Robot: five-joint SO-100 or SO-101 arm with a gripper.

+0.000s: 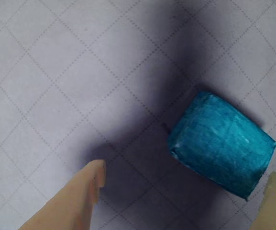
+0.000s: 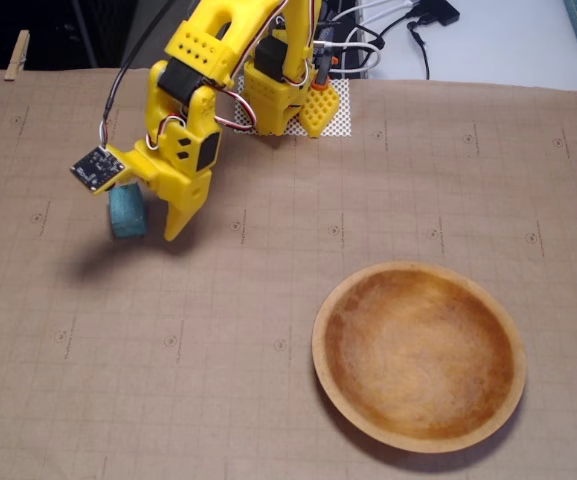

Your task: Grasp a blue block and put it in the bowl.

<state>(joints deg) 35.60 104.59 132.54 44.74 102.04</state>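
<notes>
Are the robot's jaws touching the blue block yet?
Apart. In the wrist view, paper shows between the blue block and both fingertips of the open gripper.

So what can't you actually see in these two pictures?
- Blue block: in the fixed view the arm covers its top; whether it rests on the mat is unclear.
- Pincer: in the wrist view only the two fingertips show, the rest cut off by the bottom edge.
- Bowl: outside the wrist view.

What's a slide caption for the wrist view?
Open tool straddling the blue block on the gridded mat.
</notes>
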